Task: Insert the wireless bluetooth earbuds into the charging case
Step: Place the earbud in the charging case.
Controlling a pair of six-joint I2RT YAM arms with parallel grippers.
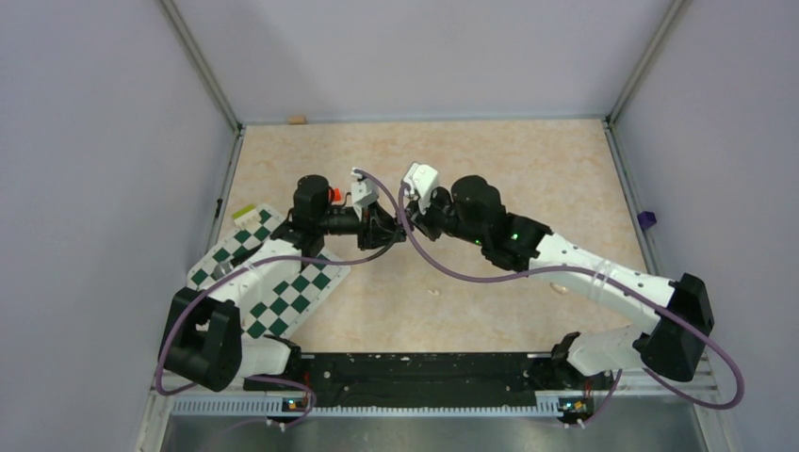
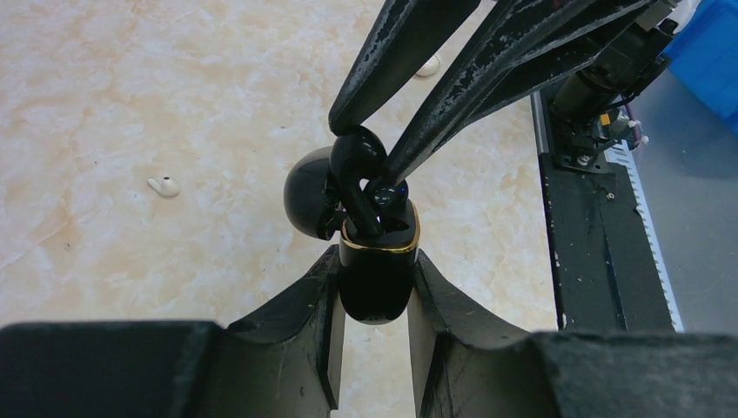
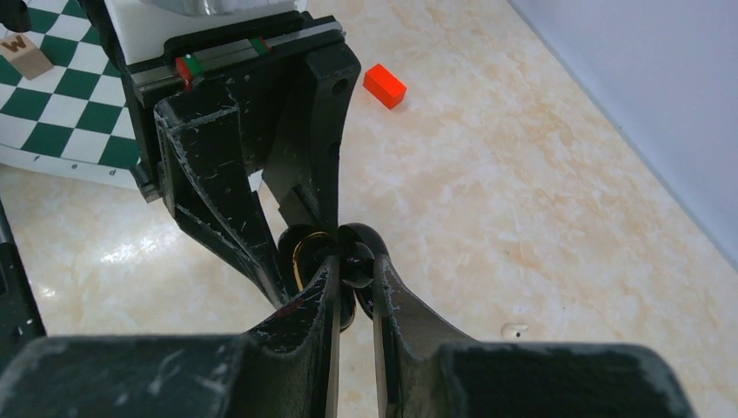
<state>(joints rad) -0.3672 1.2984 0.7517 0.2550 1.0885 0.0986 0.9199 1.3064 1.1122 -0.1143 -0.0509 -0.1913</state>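
1. The left gripper (image 2: 374, 259) had its two fingers pressed on the sides of the charging case (image 2: 374, 294). The case lay on its side between them, its open mouth turned away from the wrist.
2. The case looked glossy black in both wrist views, with a thin gold rim (image 2: 380, 246) around the mouth. A rounded black lid (image 2: 305, 196) hung open just beside the mouth, on the left in the left wrist view.
3. The right gripper (image 3: 355, 266) was closed on one earbud (image 2: 355, 155), a small glossy black piece pinched between its fingertips.
4. This earbud was directly in front of the left gripper's fingertips, just at the mouth of the case. I could not tell whether it was touching the rim.
5. A second dark rounded shape with a bluish gleam (image 2: 393, 193) sat at the mouth, next to the held earbud. I could not tell what it was.
6. The two grippers met tip to tip, held above the table (image 2: 130, 104).
7. In the right wrist view, a red block (image 3: 385, 85) lay on the table beyond the left gripper, well apart from the fingers.
8. A chequered mat (image 3: 52, 117) lay to the left of the right gripper, behind the left arm, with a small wooden block (image 3: 24, 59) on it.
9. A white crumb (image 2: 164, 185) lay on the table, to the left of the left gripper.
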